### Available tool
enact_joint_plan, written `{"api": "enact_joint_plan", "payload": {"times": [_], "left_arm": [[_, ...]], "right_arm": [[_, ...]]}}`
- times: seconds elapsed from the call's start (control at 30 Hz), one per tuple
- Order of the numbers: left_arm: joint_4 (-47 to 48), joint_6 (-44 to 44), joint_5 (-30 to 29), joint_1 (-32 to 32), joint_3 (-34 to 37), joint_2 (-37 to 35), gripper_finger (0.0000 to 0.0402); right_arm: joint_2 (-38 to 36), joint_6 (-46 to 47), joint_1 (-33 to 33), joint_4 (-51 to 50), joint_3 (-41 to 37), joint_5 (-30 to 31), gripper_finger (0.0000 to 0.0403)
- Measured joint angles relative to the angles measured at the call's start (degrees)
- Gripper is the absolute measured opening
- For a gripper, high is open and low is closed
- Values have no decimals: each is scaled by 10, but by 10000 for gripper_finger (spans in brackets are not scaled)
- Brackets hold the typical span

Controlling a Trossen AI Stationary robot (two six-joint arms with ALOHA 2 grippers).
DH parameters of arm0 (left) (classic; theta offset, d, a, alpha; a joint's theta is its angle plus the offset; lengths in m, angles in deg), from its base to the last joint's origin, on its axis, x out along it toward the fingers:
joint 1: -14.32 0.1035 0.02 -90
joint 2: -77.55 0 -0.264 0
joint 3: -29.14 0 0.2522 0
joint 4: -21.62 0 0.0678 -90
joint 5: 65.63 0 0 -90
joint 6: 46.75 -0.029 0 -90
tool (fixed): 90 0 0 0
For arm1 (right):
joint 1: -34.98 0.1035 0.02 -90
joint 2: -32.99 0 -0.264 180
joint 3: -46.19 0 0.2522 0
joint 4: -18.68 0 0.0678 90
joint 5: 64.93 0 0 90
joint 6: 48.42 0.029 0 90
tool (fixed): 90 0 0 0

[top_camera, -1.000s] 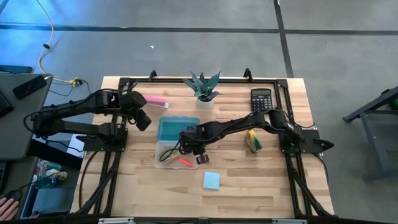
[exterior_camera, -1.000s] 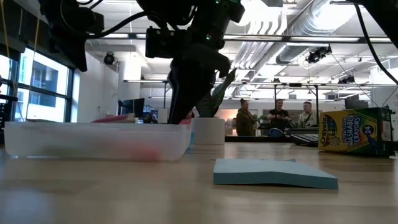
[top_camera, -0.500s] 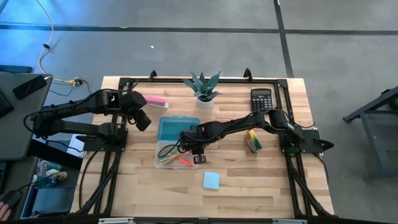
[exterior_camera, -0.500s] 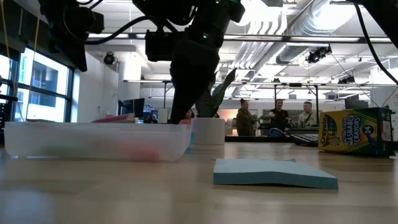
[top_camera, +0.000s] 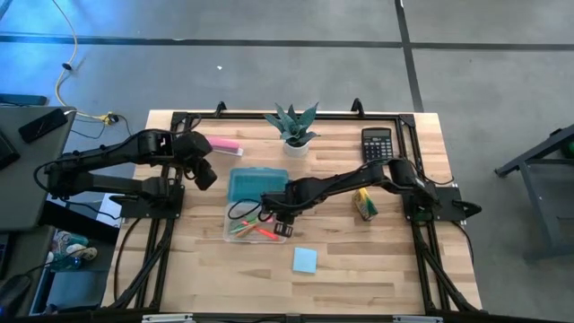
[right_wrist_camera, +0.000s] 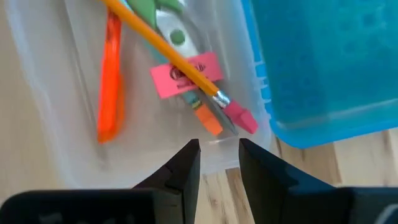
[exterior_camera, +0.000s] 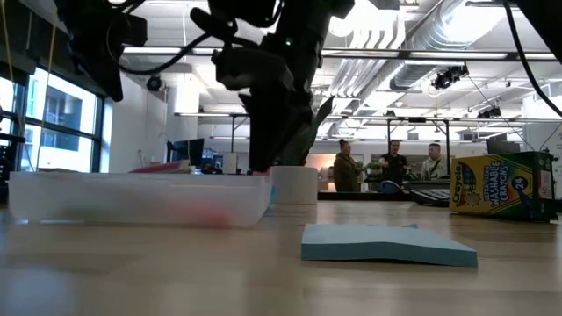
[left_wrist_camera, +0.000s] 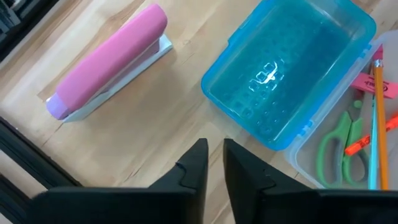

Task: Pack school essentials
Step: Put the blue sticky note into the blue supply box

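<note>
A clear box with its blue lid folded open lies mid-table. In it I see green-handled scissors, a red pen, an orange pencil and a tiny pink eraser. My right gripper hovers open over the box's right end, holding nothing. The blue sticky-note pad lies flat nearer the table's near edge. The yellow-green crayon box lies to the right. My left gripper waits shut left of the lid.
A long pink bar lies by the far-left corner. A potted plant and a black calculator stand along the far edge. Bare wood shows around the pad. People stand in the room behind.
My right gripper has drawn a little toward the table's right, over the box's right end. The scissors and pencil still show in the box from above. The left arm has kept still.
</note>
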Motion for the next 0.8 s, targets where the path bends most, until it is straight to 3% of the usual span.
{"api": "enact_joint_plan", "payload": {"times": [0.33, 0.57, 0.8], "left_arm": [[0, -16, 13, 0, 0, 0, 93], [-33, -27, 58, -31, 10, -16, 81], [-152, 13, 65, -84, 83, -104, 56]], "right_arm": [[-42, 92, 11, -4, 0, 50, 103], [-98, 106, 22, -9, 0, 168, 103], [-163, 155, 14, -39, 0, 239, 103]]}}
